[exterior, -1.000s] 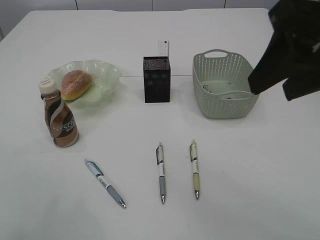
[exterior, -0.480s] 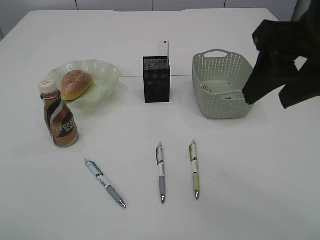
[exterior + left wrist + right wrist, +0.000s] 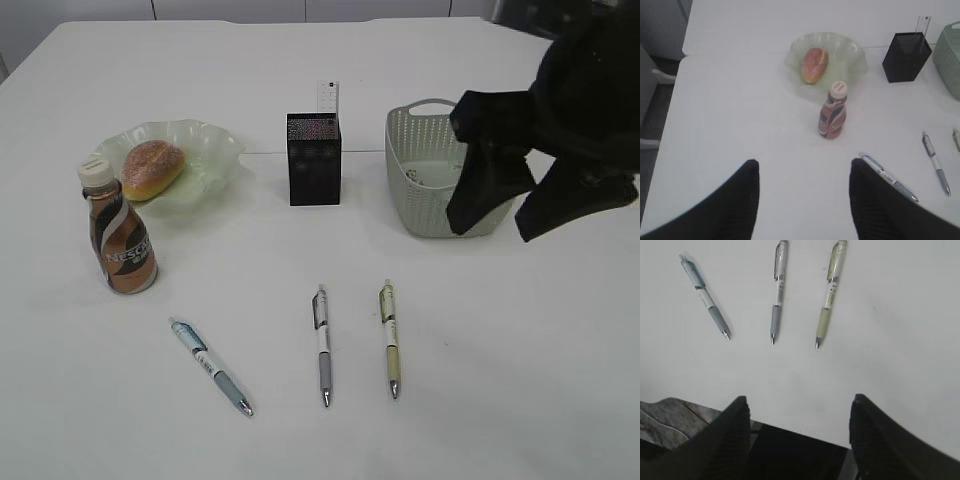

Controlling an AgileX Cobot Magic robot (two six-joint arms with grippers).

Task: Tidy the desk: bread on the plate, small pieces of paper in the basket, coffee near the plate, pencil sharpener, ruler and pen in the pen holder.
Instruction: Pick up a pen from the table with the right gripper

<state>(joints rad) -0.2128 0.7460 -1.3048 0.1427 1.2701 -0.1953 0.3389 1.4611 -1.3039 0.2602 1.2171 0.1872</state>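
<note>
My right gripper (image 3: 497,222) hangs spread, empty, by the basket (image 3: 420,150).
Three pens (image 3: 322,345) lie nearer, left of it.

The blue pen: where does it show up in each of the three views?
Exterior view: blue pen, lower left of centre, leftmost of three pens.
Left wrist view: blue pen, lower right, just right of the coffee bottle.
Right wrist view: blue pen, upper left.
Shared landmark: the grey pen lies beside it in every view.
</note>
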